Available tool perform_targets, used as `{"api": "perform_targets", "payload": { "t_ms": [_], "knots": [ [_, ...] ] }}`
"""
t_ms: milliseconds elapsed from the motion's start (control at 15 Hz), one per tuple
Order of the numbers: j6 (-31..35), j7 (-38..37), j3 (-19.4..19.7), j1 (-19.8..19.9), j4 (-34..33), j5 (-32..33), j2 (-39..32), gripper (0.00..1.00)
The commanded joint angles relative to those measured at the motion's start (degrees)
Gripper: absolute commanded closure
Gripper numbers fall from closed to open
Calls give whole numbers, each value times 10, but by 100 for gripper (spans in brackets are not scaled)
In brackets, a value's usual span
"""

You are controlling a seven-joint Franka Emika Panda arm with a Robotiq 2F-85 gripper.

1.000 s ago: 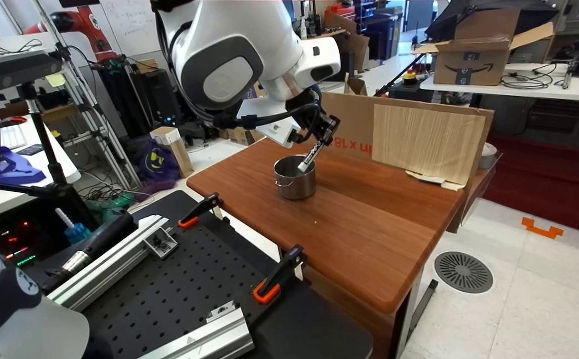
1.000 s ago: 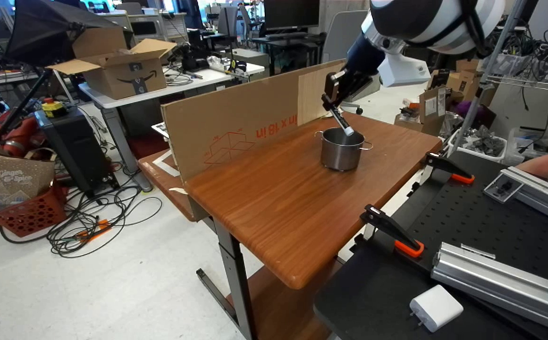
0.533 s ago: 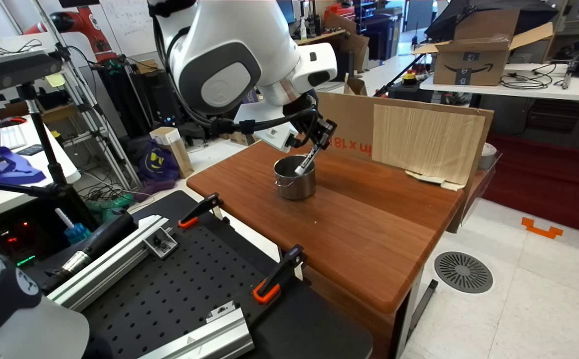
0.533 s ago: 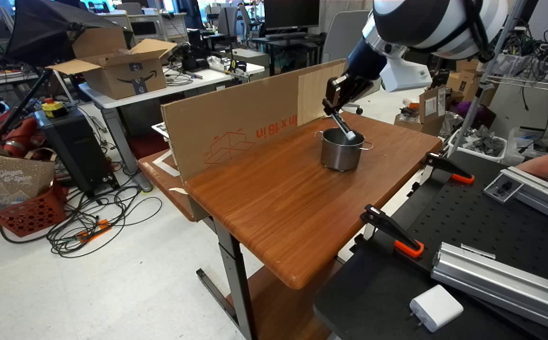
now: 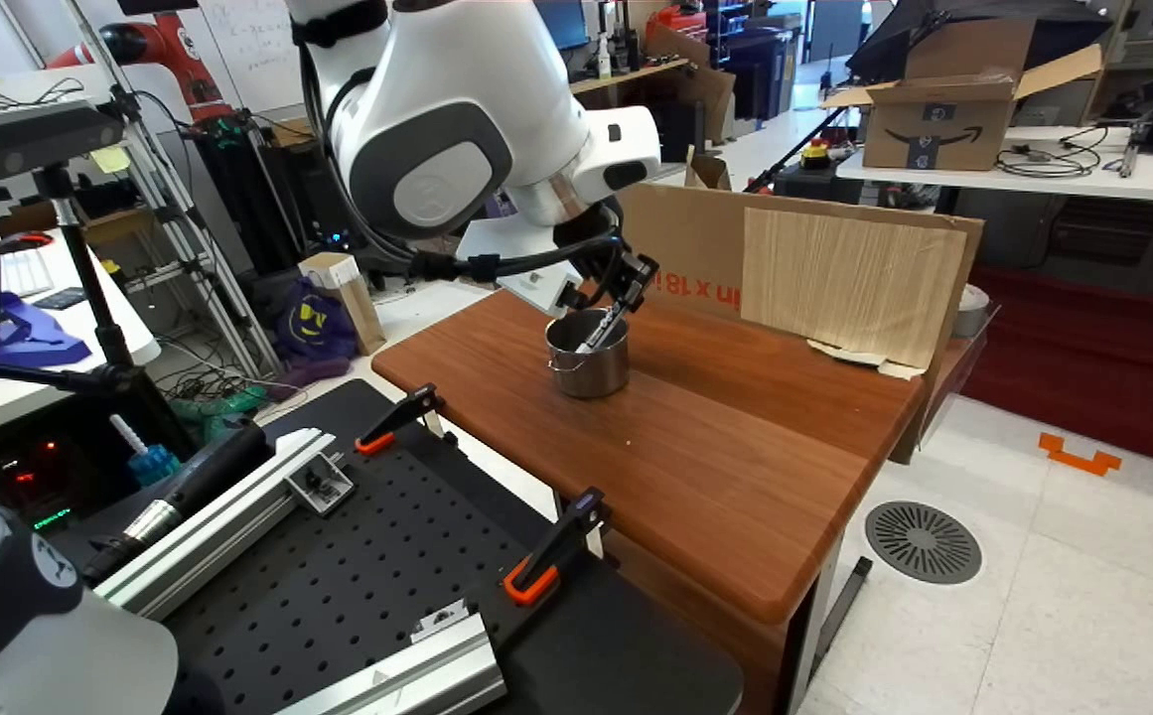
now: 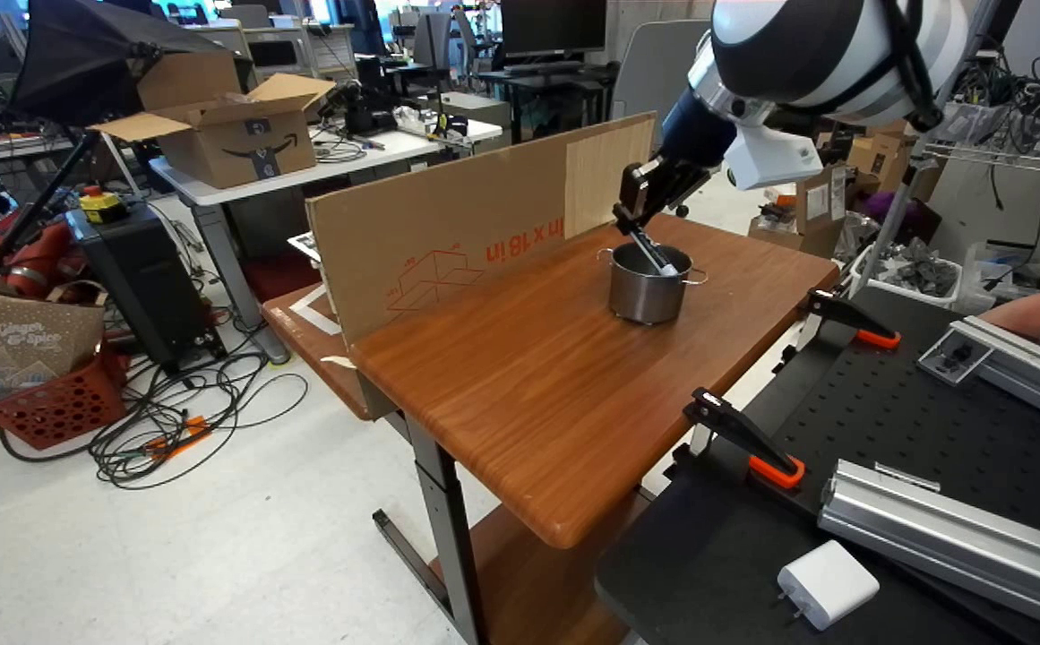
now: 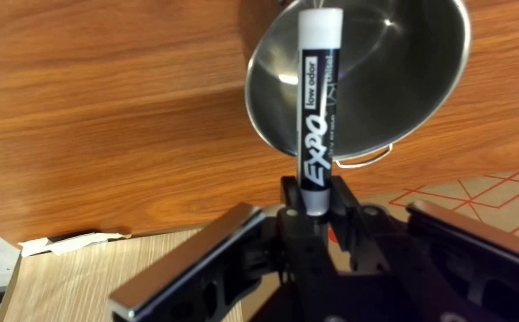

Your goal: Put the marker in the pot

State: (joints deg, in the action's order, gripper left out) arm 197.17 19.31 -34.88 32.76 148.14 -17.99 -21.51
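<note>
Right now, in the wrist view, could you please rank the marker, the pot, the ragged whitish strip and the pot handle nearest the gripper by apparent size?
Largest: pot, though cropped at the top
Next: marker, likely magnified by nearness
Then: ragged whitish strip
Smallest: pot handle

The reddish-brown wood-grain table [image 6: 502, 403] had rounded corners. A small, two-handled metal pot [image 6: 645, 300] stood upright near the middle of its top, and a pale speck [image 5: 628, 442], too small to identify, lay on the same surface, apart from the pot.
</note>
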Motion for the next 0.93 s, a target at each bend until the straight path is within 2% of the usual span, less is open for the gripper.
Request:
{"api": "perform_targets", "payload": {
  "t_ms": [0, 67, 133, 267, 667, 733, 867],
  "knots": [
    [25, 9, 0, -3, 3, 9, -12, 95],
    [23, 8, 1, -5, 4, 8, -12, 95],
    [14, 12, 11, -16, 5, 1, -6, 56],
    [12, 8, 10, -14, 4, 2, -8, 48],
    [9, 6, 7, -11, 5, 2, -6, 4],
    [7, 5, 6, -10, 5, 2, -4, 0],
    [-3, 1, 0, -5, 9, 2, 7, 0]
  ]
}}
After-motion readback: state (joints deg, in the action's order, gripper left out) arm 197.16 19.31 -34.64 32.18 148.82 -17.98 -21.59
